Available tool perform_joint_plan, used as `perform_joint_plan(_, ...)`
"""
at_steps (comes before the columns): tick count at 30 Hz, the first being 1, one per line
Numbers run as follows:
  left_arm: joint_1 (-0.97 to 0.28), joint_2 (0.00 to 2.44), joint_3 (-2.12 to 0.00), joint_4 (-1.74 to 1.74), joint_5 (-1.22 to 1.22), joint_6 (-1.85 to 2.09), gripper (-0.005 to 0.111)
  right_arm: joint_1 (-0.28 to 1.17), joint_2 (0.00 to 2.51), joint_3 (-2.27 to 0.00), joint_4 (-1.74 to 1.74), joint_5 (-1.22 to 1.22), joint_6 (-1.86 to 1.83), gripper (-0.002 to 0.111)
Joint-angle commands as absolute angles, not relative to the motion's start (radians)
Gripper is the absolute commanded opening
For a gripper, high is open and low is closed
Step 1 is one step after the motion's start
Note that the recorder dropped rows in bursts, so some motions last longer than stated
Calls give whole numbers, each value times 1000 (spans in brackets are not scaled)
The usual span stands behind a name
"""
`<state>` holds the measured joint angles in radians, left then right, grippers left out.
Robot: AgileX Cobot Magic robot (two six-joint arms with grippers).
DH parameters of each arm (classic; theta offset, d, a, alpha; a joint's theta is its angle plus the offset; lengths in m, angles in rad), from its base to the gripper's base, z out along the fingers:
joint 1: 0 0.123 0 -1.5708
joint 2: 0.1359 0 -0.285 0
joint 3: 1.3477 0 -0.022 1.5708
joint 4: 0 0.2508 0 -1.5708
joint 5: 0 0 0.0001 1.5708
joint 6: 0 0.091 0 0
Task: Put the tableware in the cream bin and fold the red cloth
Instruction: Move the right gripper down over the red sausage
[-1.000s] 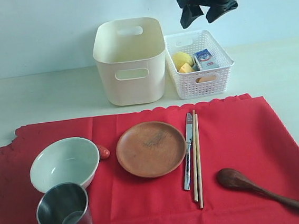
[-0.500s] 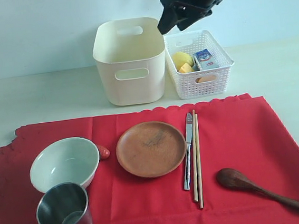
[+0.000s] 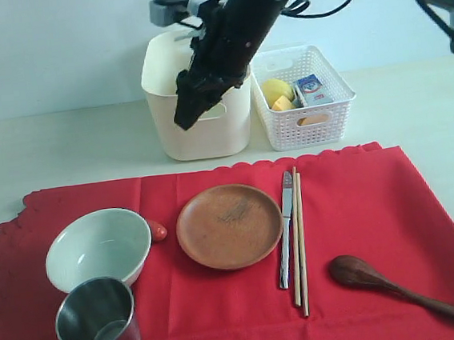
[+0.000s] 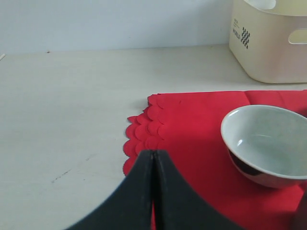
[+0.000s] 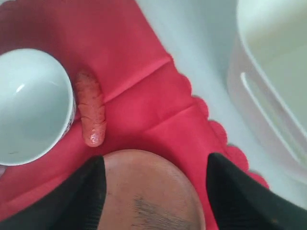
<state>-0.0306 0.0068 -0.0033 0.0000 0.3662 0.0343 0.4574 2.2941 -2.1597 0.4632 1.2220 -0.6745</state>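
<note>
Six tableware pieces on the red cloth [image 3: 350, 198]: steel cup [image 3: 97, 323], bowl [image 3: 98, 248] just behind it, brown plate [image 3: 229, 226], knife [image 3: 285, 229], chopsticks [image 3: 299, 243] just beside, wooden spoon [image 3: 408, 291]. Behind, cream bin [image 3: 197, 92]. Left gripper [image 4: 153, 158] pressed together near the cloth's scalloped edge. Right gripper [image 5: 154, 160] spread apart, empty, above the plate.

Laid out on one red cloth [image 3: 359, 205]: one bowl [image 3: 98, 248], one steel cup [image 3: 97, 322], one brown plate [image 3: 228, 226], one knife [image 3: 286, 229], two chopsticks [image 3: 298, 243], one wooden spoon [image 3: 408, 293] and one sausage [image 3: 158, 230]. The counter [image 3: 64, 145] carries two containers: one cream bin [image 3: 208, 140] and one white lattice basket [image 3: 303, 126], which holds one lemon [image 3: 275, 89], one cheese wedge [image 3: 283, 103] and one milk carton [image 3: 313, 89].
</note>
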Motion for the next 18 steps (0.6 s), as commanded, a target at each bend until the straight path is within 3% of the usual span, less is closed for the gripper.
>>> perform_joint_plan(1,-31,0,0,-11,358,34,0,518,2335,-2157,403,1221,-689,58)
perform_joint_plan(18,-31,0,0,-11,358,34,0,633,2465,-2157,339,1144,-687,58)
